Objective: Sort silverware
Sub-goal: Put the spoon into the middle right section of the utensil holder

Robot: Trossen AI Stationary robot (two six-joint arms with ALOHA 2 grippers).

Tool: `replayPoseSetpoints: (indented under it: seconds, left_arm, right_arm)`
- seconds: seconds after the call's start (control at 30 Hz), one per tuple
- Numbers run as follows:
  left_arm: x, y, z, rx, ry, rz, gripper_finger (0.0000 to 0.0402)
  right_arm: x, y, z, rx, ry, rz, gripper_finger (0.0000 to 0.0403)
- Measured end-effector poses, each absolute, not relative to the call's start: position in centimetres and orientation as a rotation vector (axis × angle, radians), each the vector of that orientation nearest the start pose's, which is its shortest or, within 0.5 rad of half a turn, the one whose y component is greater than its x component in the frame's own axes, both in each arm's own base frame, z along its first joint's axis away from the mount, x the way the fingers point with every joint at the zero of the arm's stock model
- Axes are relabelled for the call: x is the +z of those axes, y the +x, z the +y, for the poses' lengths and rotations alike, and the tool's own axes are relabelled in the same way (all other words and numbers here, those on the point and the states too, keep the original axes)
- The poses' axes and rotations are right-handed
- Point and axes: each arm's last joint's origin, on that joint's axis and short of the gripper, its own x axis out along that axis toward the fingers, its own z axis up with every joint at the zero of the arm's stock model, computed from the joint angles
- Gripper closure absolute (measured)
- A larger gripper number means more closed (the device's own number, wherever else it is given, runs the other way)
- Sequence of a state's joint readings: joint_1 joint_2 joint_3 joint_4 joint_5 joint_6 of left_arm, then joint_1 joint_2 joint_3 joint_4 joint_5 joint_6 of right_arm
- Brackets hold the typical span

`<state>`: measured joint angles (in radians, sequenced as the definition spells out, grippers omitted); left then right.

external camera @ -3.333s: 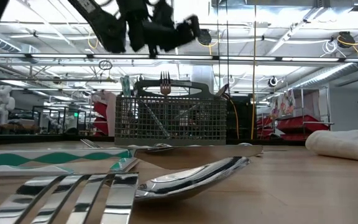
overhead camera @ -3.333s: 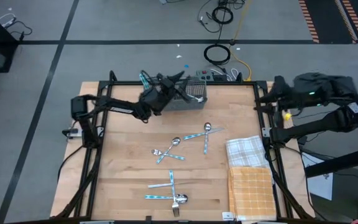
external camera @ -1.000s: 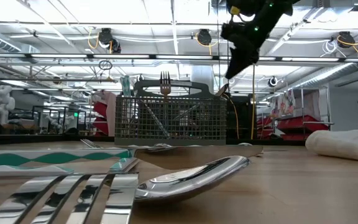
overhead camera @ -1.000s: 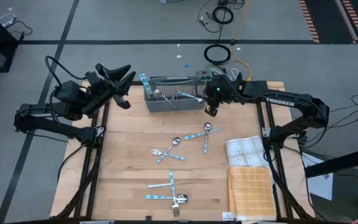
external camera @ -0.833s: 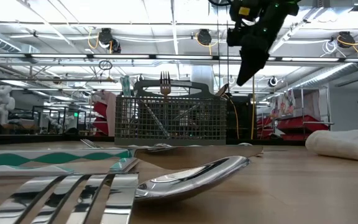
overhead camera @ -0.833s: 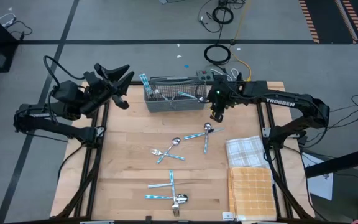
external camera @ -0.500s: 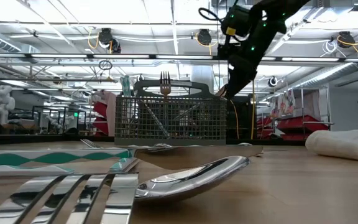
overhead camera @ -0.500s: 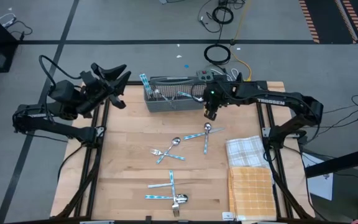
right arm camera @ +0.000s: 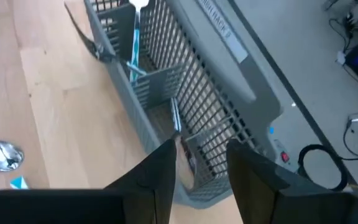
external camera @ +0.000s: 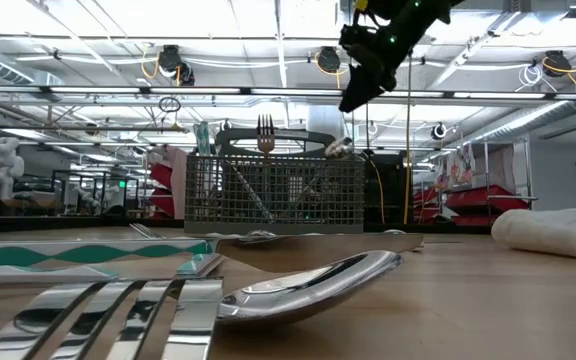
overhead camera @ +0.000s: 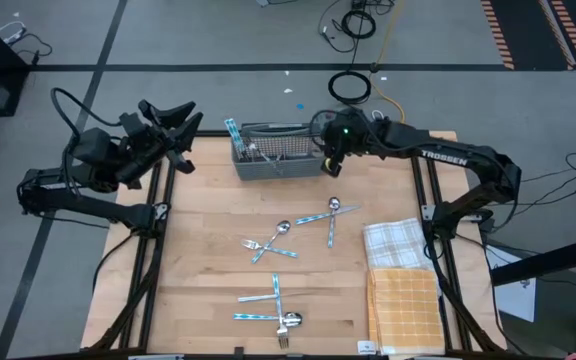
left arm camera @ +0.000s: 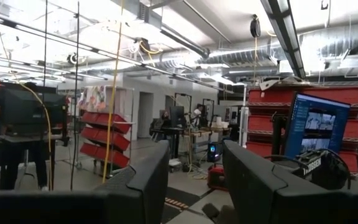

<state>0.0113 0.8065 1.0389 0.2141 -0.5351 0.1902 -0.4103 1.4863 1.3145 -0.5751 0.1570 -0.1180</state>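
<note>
The grey mesh basket (overhead camera: 280, 152) stands at the table's far edge. Several blue-handled pieces of silverware (overhead camera: 298, 153) stand in it, and a fork (external camera: 265, 135) sticks up above its rim. More silverware lies loose on the wood: spoons and a knife (overhead camera: 328, 212), a cluster (overhead camera: 268, 241), and a group near the front edge (overhead camera: 273, 310). My right gripper (overhead camera: 327, 160) hangs open above the basket's right end (right arm camera: 216, 93), with nothing between its fingers (right arm camera: 166, 168). My left gripper (overhead camera: 180, 115) waits open off the table's far left corner.
A white checked towel (overhead camera: 396, 240) and an orange one (overhead camera: 403, 300) lie along the table's right side. Cables and a power strip (overhead camera: 353, 118) sit just behind the basket. A fork and a spoon (external camera: 308, 285) lie close to the low camera.
My right gripper swung out toward the near edge, then came back toward the far edge and the left. It has come down and now hangs over the basket's right end. My left arm has drawn back a little toward the left. A piece at the basket's right end has moved; the loose silverware has not.
</note>
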Motion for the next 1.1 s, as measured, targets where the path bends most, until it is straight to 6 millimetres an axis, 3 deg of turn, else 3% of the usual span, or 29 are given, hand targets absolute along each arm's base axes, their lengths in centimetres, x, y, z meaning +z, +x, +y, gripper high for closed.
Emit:
replayPoseSetpoints:
  seconds: [0.1,0.27,0.4,0.73,1.1]
  left_arm:
    - [44.9,14.5,1.6,0.576,0.065,-0.383,0.0247]
    - [44.8,14.5,1.6,0.576,0.069,-0.369,0.0247]
    - [44.7,14.5,1.7,0.588,0.067,-0.363,0.0247]
    - [44.6,14.5,1.7,0.597,0.070,-0.343,0.0247]
    - [44.5,14.5,1.7,0.596,0.072,-0.338,0.0247]
  right_arm:
    - [32.0,28.9,-13.1,-0.497,0.003,0.803,0.0271]
    - [31.2,26.9,-12.2,-0.474,0.060,1.024,0.0271]
    - [30.6,27.0,-12.5,-0.475,0.029,1.073,0.0271]
    - [29.5,28.6,-14.9,-0.516,0.001,0.993,0.0271]
    - [29.4,29.1,-14.8,-0.364,0.047,0.946,0.0270]
